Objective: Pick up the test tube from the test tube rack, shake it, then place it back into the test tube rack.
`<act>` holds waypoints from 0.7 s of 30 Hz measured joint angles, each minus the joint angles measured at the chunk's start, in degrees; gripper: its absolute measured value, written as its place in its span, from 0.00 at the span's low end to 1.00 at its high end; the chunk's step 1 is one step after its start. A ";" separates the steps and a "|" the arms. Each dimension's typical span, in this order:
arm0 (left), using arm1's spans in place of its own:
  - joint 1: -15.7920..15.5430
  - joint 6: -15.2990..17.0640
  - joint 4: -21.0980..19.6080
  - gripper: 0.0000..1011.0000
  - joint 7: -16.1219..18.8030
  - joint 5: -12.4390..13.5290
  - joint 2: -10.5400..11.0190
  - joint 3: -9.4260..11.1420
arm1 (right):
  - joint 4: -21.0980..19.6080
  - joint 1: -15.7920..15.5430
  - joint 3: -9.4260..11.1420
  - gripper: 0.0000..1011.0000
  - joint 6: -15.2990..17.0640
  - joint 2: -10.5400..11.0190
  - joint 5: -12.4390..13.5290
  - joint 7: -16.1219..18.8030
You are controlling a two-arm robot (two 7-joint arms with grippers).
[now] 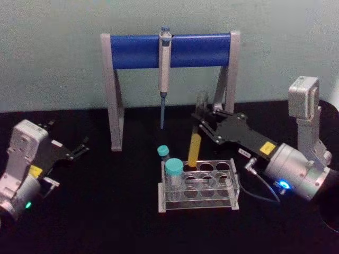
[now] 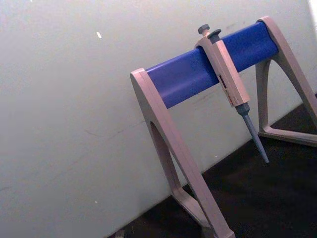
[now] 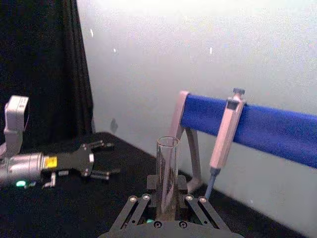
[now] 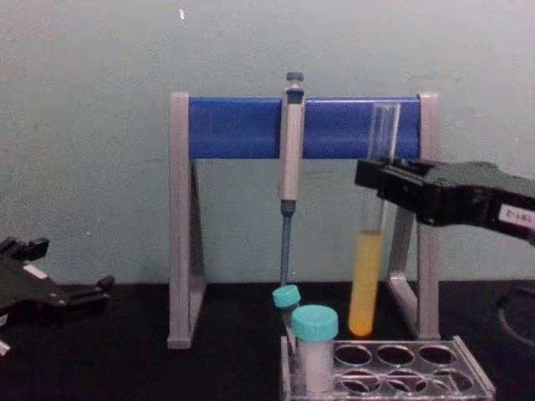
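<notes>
right jaws clamp clear test tube [image 4: 366, 284], yellow liquid low.

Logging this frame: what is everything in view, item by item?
test tube: 1, clear with yellow liquid, held upright, its bottom at or just above the rack's back row
test tube rack: 1, clear, on the table, front centre
wide capped tube: 1, white with teal cap, rack's left end
small capped tube: 1, teal cap, just behind it
pipette stand: 1, grey legs, blue bar, behind the rack
pipette: 1, pale grey, hanging from the bar
table: 1, black
left gripper: open, idle at left
right gripper: shut on the test tube
</notes>
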 joint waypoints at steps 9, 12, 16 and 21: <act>0.00 0.00 0.00 0.99 0.00 0.00 0.00 0.00 | 2.80 1.56 0.08 0.23 -3.76 -2.30 -1.71 -2.95; 0.00 0.00 0.00 0.99 0.00 0.00 0.00 0.00 | 3.04 1.61 0.49 0.23 -3.99 -2.63 -2.78 -4.12; 0.00 0.00 0.00 0.99 0.00 0.00 0.00 0.00 | 2.96 1.38 1.19 0.23 -3.92 -2.79 -4.02 -5.05; 0.00 0.00 0.00 0.99 0.00 0.00 0.00 0.00 | 2.41 0.83 1.79 0.23 -3.74 -2.77 -4.79 -5.49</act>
